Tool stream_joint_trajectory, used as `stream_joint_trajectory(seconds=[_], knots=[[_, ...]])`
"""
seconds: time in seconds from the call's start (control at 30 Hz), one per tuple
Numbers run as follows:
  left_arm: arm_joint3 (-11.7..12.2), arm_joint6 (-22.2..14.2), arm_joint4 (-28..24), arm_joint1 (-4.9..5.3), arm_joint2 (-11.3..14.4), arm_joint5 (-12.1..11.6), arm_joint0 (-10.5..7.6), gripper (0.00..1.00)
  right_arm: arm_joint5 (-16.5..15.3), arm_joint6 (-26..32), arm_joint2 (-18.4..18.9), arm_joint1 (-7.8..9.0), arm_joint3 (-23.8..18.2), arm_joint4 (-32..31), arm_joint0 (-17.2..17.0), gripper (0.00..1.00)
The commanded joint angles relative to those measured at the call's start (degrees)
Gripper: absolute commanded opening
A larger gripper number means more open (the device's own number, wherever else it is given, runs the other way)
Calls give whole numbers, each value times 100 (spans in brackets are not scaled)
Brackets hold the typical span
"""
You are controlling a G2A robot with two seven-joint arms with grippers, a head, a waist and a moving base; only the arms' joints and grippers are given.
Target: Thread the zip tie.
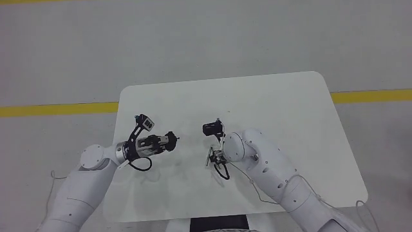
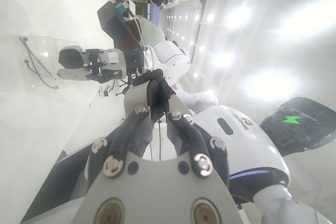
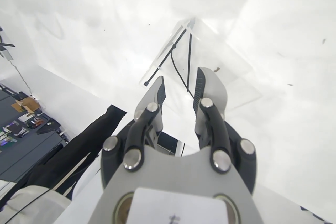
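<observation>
One clear plate with black zip ties

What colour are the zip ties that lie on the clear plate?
Black. The right wrist view shows the zip ties best, against the clear plate.

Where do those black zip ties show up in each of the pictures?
Top view: zip ties, thin dark lines beside the right gripper.
Left wrist view: zip ties on a clear plate, facing the right gripper.
Right wrist view: zip ties on that plate, just beyond the open right gripper.
Shared landmark: the right gripper.
</observation>
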Motion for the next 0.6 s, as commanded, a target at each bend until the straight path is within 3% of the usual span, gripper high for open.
stream_joint_trajectory(seconds=[0.0, 0.3, 0.57], knots=[[0, 0, 0, 0, 0, 0, 0, 0, 0, 0, -26, -37, 55, -84, 17, 22], [0, 0, 0, 0, 0, 0, 0, 0, 0, -24, -150, -213, 367, -378, 117, 22], [0, 0, 0, 0, 0, 0, 0, 0, 0, -44, -204, -377, 560, -775, 121, 15]])
